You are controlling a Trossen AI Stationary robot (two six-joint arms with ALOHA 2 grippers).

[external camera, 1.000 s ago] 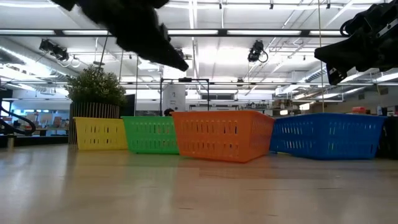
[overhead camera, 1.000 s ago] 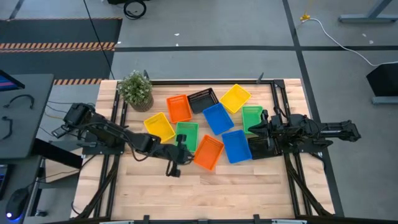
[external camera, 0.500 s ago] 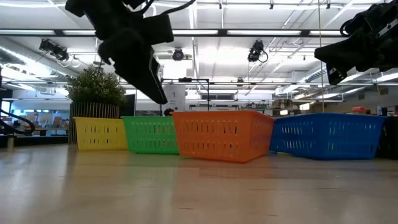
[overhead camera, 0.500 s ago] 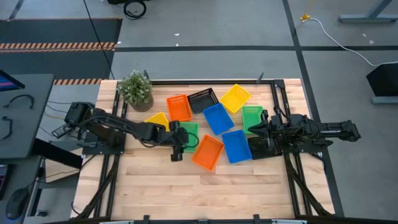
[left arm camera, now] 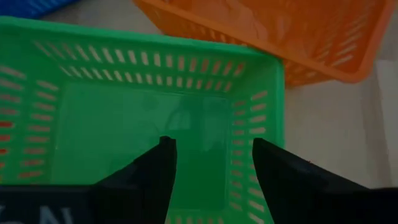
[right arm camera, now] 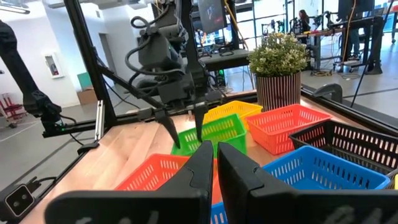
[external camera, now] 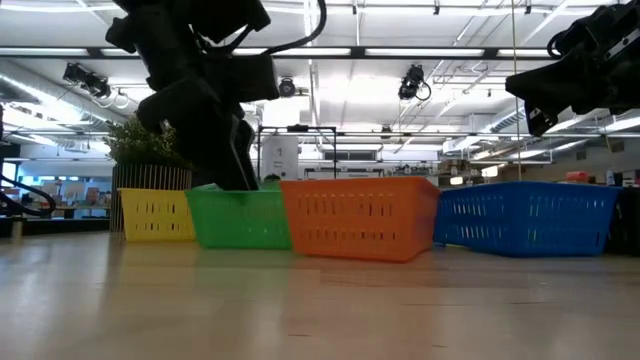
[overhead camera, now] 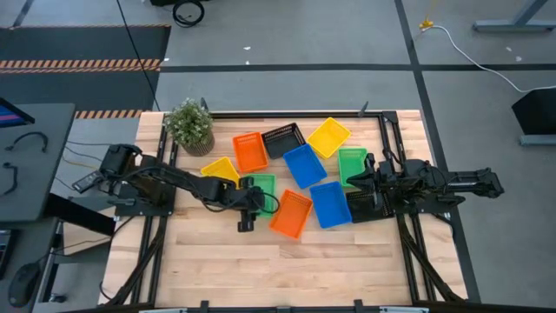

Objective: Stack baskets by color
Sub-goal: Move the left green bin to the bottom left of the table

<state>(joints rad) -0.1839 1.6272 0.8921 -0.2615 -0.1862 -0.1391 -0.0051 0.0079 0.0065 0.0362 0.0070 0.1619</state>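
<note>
A light wooden table (overhead camera: pixel 226 261) in a big open workshop holds a scatter of coloured baskets, with a potted plant (overhead camera: pixel 189 125) at its back left corner. Over the last second the left gripper (overhead camera: pixel 249 205) swung in from the bare wood in front of the baskets, spread its fingers and came down over the near green basket (overhead camera: pixel 261 187); 1 second ago it was nearly pressed together and clear of everything. That reads as the start of a pick: no basket looks stacked yet, so this green one is likely the first to move toward its twin. In the left wrist view the 2 fingers are spread and reach down inside the green basket (left arm camera: pixel 149 118), which lies directly below and ahead of them; I cannot tell whether they touch its floor. A yellow basket (overhead camera: pixel 222 170) sits just beside the gripper toward the plant, and an orange basket (overhead camera: pixel 292 213) lies just past it on the other side. The second green basket (overhead camera: pixel 351 163) is well apart, next to the right gripper (overhead camera: pixel 369 184), which hangs with its fingers pressed together, holding nothing.
</note>
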